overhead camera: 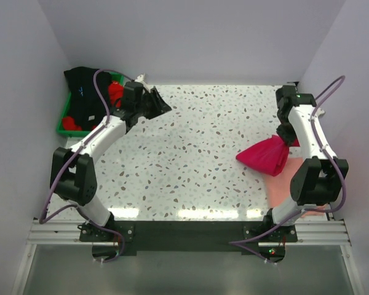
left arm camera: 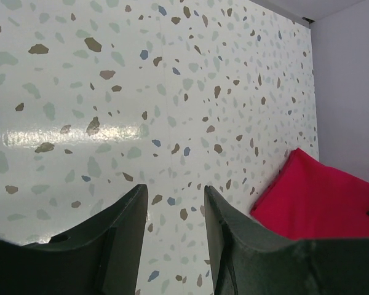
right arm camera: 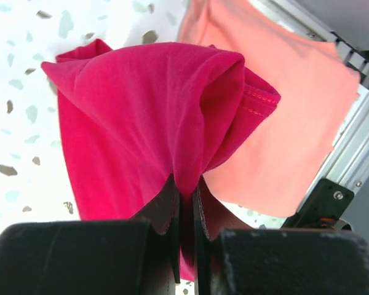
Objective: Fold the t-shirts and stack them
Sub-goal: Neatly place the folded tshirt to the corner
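Right wrist: we're holding the crimson-pink shirt [right arm camera: 141, 117] bunched up, right gripper [right arm camera: 186, 200] clamped on its fabric, beside the flat salmon-pink shirt [right arm camera: 295, 104].
Left gripper [left arm camera: 175, 206] is hanging parted, empty. We're probably mid-placing; next we're needing a controlled lowering and squaring onto the salmon one.

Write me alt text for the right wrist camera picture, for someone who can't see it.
The right gripper pinches a bunched crimson-pink shirt in its shut jaws over a speckled table. A flat salmon-pink shirt lies behind it, beside a metal rail.
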Controlling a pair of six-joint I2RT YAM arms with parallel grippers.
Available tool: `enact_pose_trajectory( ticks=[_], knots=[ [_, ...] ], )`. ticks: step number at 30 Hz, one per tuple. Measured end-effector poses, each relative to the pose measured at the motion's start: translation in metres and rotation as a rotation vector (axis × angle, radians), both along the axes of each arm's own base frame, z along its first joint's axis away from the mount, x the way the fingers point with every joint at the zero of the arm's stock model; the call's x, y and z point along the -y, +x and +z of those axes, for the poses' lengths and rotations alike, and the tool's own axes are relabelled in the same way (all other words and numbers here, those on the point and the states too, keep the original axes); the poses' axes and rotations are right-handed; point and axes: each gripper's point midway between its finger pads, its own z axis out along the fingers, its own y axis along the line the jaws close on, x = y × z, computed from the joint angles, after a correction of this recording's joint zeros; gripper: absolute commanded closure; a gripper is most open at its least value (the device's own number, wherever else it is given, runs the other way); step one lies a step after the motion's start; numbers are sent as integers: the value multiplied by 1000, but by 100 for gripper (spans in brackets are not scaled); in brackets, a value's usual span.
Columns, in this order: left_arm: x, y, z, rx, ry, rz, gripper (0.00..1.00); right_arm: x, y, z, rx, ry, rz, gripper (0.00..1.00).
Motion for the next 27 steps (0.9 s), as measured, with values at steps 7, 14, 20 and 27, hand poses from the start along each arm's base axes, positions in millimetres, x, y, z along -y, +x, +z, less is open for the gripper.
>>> enact_pose_trajectory(
  ticks=[7, 14, 20, 27],
  knots=[
    [1, -8, -2, -11, -7, -16, 53, 33, -21, 14, 11, -5, -94, 100],
    [2, -10, -5, -18, -10, -25, 53, 64, -26, 30, 41, -10, -166, 100],
    [3, -11, -4, -19, -14, -32, 53, 70, -28, 33, 45, -13, -177, 100],
    [3, -12, -3, -16, -14, -37, 53, 71, -28, 40, 58, -17, -172, 100]
  ],
)
